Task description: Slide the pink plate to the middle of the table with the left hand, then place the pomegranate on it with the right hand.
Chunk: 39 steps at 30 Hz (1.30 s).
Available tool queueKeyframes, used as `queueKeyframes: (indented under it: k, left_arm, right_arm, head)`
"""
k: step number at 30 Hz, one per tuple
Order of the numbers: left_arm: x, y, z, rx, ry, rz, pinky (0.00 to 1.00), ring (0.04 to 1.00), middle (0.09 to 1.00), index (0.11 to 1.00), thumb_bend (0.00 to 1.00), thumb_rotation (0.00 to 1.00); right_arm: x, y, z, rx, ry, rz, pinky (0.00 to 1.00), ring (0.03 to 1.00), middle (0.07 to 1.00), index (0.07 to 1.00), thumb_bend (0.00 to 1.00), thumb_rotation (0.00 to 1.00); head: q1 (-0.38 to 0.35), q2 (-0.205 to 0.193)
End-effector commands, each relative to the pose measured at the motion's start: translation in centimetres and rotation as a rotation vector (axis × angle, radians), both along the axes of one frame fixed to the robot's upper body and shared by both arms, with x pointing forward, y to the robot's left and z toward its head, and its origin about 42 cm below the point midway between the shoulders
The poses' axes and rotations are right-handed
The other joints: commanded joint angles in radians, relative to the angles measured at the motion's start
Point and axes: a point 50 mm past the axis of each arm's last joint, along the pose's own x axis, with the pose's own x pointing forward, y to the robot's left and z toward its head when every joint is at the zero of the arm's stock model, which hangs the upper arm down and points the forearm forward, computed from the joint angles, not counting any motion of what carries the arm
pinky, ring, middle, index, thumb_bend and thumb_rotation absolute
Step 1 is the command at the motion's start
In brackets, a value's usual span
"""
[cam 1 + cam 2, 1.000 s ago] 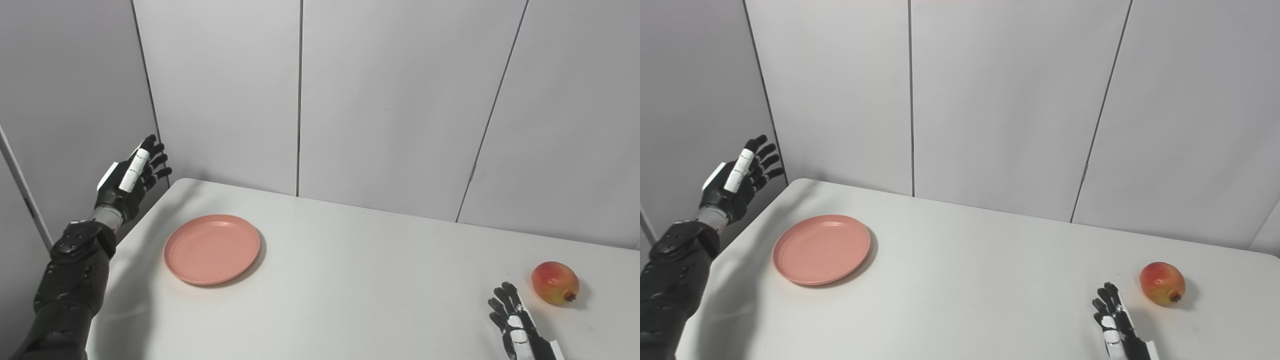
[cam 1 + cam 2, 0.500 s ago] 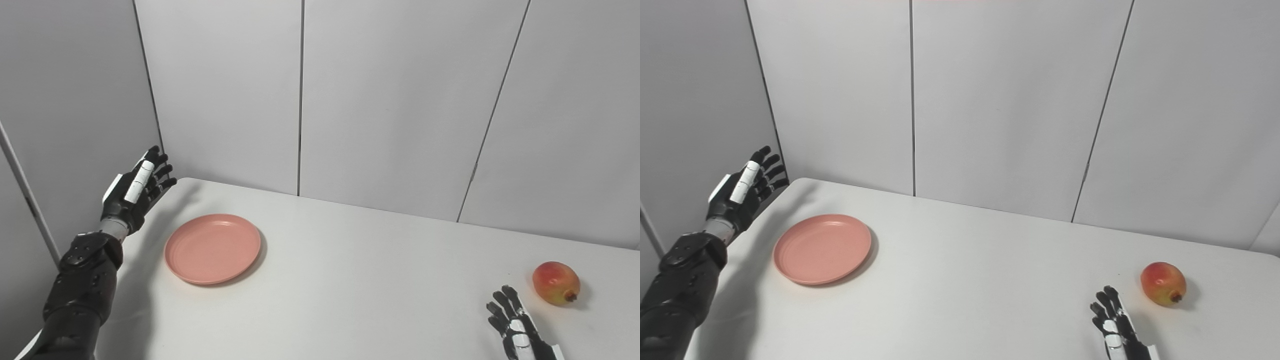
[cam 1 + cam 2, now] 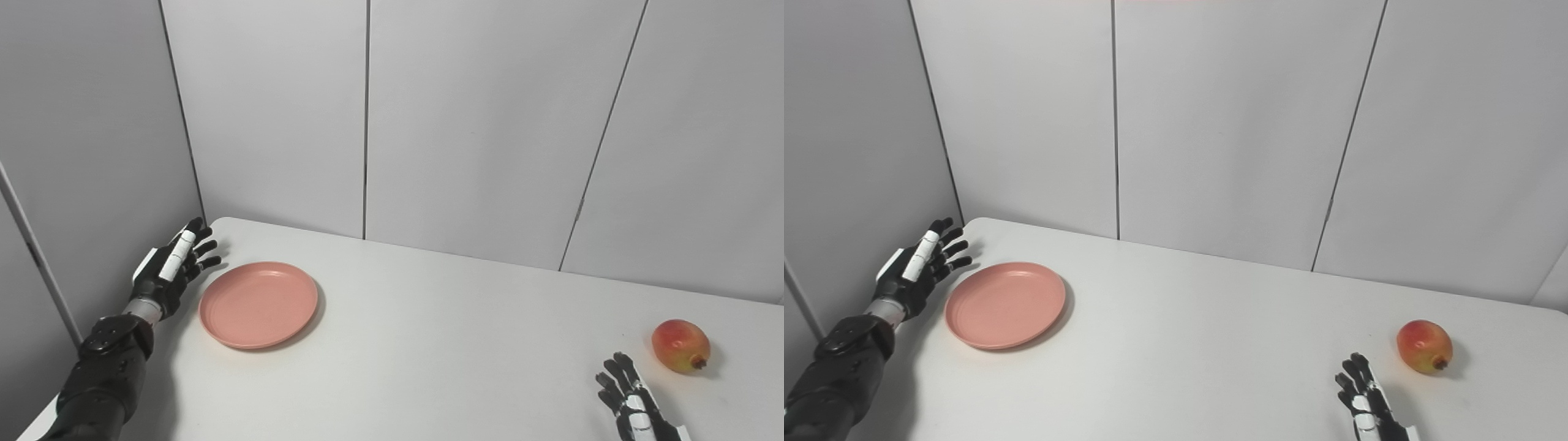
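Observation:
The pink plate (image 3: 258,304) lies flat on the white table (image 3: 429,355) near its far left corner. My left hand (image 3: 171,269) is open, fingers spread, just to the left of the plate's rim and a short gap away from it. The pomegranate (image 3: 680,346), red and yellow, rests near the table's right edge. Low at the bottom right, my right hand (image 3: 631,404) is open with fingers pointing up, a little to the left of and nearer than the fruit, not touching it.
Grey wall panels (image 3: 471,122) stand close behind the table, and another panel (image 3: 79,153) runs along its left side, right beside my left hand. Between the plate and the pomegranate there is only bare tabletop.
My left hand has come down from in front of the left wall to table height beside the plate. The right hand sank slightly. Plate and pomegranate have not moved.

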Motion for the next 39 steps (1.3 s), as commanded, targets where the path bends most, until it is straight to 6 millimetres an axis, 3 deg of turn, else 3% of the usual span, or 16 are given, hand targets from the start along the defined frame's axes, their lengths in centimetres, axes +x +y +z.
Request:
queueKeyframes:
  k: [1, 12, 18, 26, 31, 39]
  left_arm:
    - [1.3, 0.4, 2.7, 0.059, -0.083, -0.009, 0.82, 0.911, 0.939, 0.94, 1.0, 0.76]
    - [0.7, 0.8, 1.3, 0.057, -0.045, -0.006, 0.82, 0.907, 0.94, 0.933, 1.0, 0.76]
    - [0.4, -0.2, 0.9, 0.057, -0.075, -0.054, 0.88, 0.938, 0.964, 0.961, 0.99, 0.8]
    - [-0.1, -1.5, 0.2, 0.042, -0.098, -0.081, 0.87, 0.925, 0.961, 0.932, 1.0, 0.77]
    - [-0.3, -2.2, -0.6, 0.019, -0.096, -0.116, 0.88, 0.922, 0.961, 0.978, 1.0, 0.74]
    - [-0.3, -4.1, -1.2, -0.005, -0.093, -0.167, 0.85, 0.937, 0.965, 0.972, 1.0, 0.75]
  right_arm:
    - [-1.1, -0.2, -1.0, 0.016, 0.052, -0.011, 0.93, 0.914, 0.936, 0.943, 0.73, 0.93]
    - [-1.2, -0.3, -0.8, -0.002, 0.05, -0.013, 0.92, 0.906, 0.934, 0.943, 0.7, 0.95]
    - [-1.0, 0.0, -0.7, 0.001, 0.053, -0.016, 0.92, 0.902, 0.93, 0.94, 0.71, 0.94]
    - [-1.0, 0.3, -0.6, -0.003, 0.047, -0.019, 0.9, 0.891, 0.921, 0.939, 0.71, 0.95]
    - [-1.1, 0.4, -0.6, -0.005, 0.052, -0.021, 0.9, 0.889, 0.921, 0.939, 0.7, 0.95]
    - [-1.2, 0.4, -0.4, -0.012, 0.057, -0.022, 0.9, 0.885, 0.919, 0.937, 0.72, 0.95]
  head:
    - [0.001, 0.001]
    - [-0.006, 0.02]
    - [-0.013, 0.025]
    - [-0.03, 0.027]
    - [-0.03, 0.027]
    - [-0.034, 0.033]
